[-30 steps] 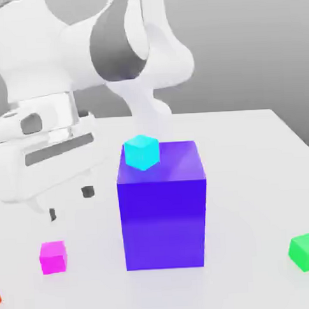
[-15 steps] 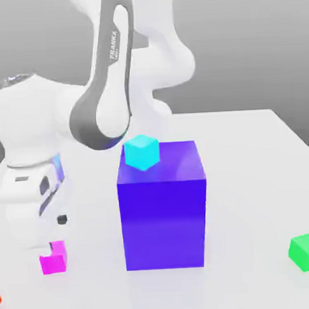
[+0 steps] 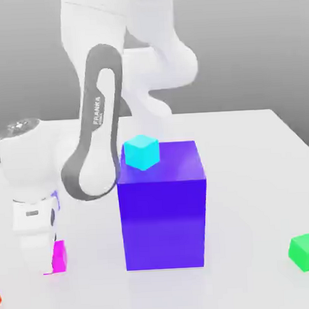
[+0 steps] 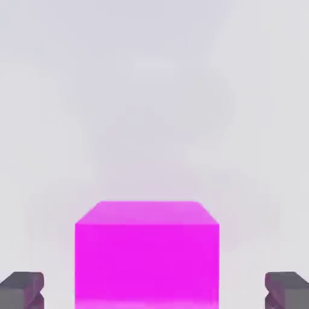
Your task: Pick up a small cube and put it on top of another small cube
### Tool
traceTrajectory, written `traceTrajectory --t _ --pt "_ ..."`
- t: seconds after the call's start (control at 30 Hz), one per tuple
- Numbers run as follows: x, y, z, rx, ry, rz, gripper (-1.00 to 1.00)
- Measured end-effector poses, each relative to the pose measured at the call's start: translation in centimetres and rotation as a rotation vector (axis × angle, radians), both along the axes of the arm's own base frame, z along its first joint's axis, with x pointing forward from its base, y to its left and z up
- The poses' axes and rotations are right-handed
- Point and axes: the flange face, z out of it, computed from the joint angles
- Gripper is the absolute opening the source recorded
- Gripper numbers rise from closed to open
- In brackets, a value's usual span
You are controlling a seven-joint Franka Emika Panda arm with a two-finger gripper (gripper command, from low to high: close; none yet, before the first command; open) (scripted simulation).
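The small magenta cube (image 3: 60, 256) rests on the white table (image 3: 246, 152) near the exterior view's left front, half hidden behind my white hand (image 3: 35, 236). My hand has come down right over it. In the hand view the magenta cube (image 4: 146, 253) sits between my dark fingertips (image 4: 21, 288), with a gap of bare table on each side. My gripper (image 4: 154, 291) is open and straddles the cube without touching it. A cyan cube (image 3: 141, 151) sits on top of the big blue-violet block (image 3: 163, 214).
The tall blue-violet block stands just to the exterior view's right of my hand. A green cube (image 3: 306, 251) lies on the table at the front right. A sliver of something red (image 3: 0, 297) shows at the left edge.
My hand has swung from tilted to pointing down and has dropped over the magenta cube, hiding half of it. The cubes and the block have not moved.
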Motion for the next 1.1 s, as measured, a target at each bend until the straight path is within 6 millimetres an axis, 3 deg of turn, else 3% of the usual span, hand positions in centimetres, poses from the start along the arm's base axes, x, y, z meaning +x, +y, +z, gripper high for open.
traceTrajectory --t 0.17,0.23,0.5,0.6,0.7,0.87,0.97,1.1 --pt "0.2 0.3 -0.3 -0.002 0.010 0.039 -1.00" --pt "0.0 0.0 0.2 0.001 -0.001 -0.019 -1.00" --pt "-0.2 0.1 5.4 0.005 0.003 -0.030 -1.00" --pt "2.1 1.7 6.3 0.000 -0.003 -0.038 -1.00" --pt "6.5 6.1 7.5 -0.006 -0.022 0.018 -1.00" --pt "12.4 16.9 9.6 -0.010 -0.052 0.163 -1.00" --pt "13.2 24.4 10.0 -0.004 -0.046 0.295 -1.00" --pt "12.1 34.4 10.4 0.000 -0.033 0.482 -1.00"
